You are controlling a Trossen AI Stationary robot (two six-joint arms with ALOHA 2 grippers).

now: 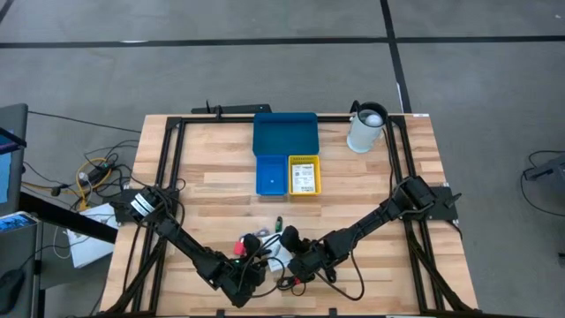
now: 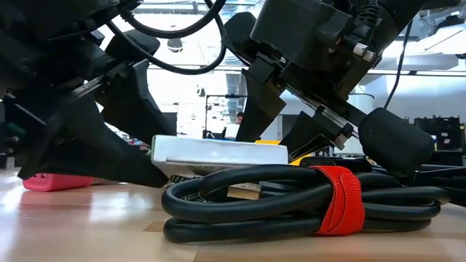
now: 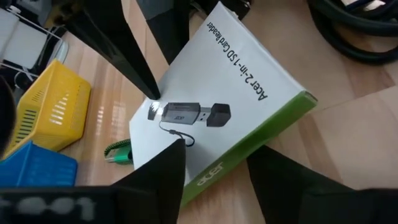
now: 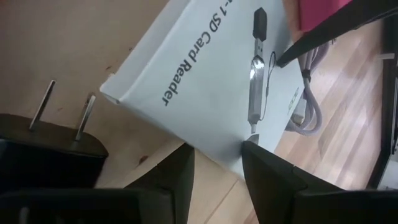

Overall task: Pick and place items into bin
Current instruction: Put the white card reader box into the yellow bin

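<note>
White card-reader box (image 3: 249, 99) lies flat, between both grippers.

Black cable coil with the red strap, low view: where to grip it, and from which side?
Pinch across the bundled strands beside the red strap, coming down from above. The black cable lies flat in a long coil and the strap binds its loops, so it should lift whole. Left gripper and right gripper are at the white box behind it.
</note>
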